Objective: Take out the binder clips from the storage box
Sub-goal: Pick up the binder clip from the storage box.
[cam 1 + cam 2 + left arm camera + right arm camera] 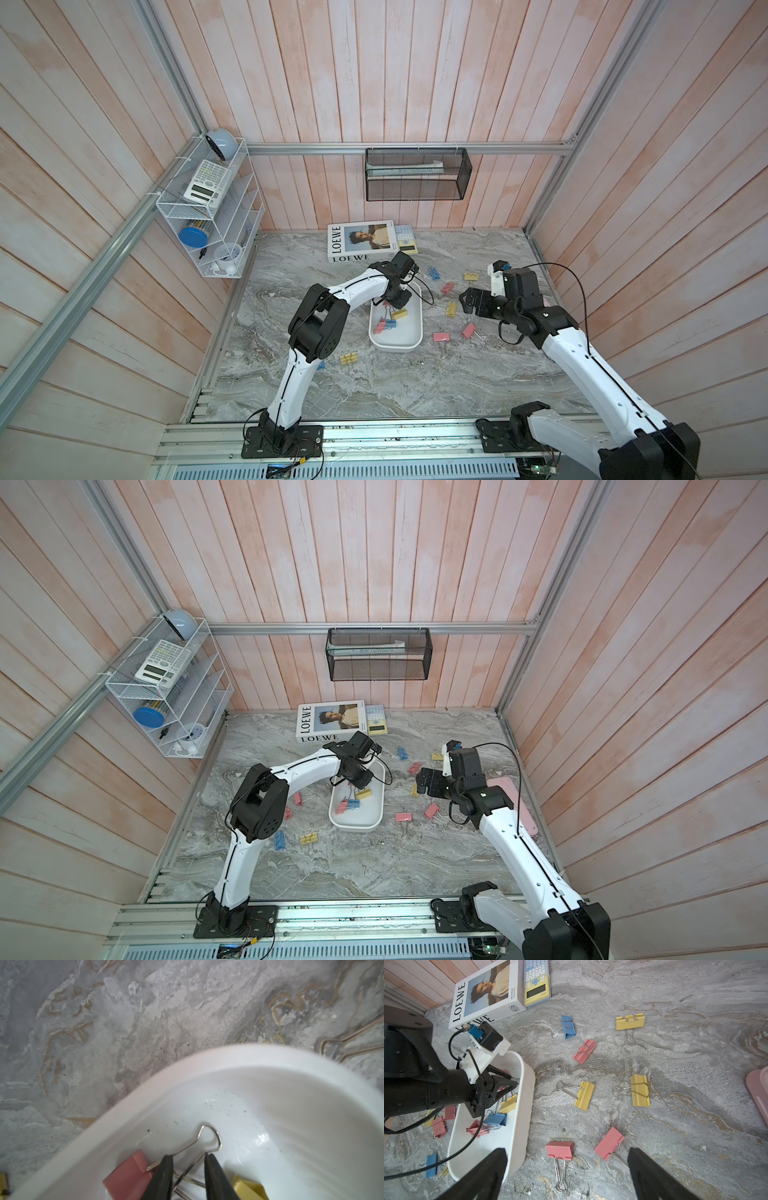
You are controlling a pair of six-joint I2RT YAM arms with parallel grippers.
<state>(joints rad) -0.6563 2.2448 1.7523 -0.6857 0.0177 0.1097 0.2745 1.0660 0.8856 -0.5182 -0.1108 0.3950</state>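
left jaws astride pink clip point(126, 1176), storage box point(207, 1056)

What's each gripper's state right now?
Left gripper: part open, astride a pink clip's wire handle, inside the box.
Right gripper: open, empty.
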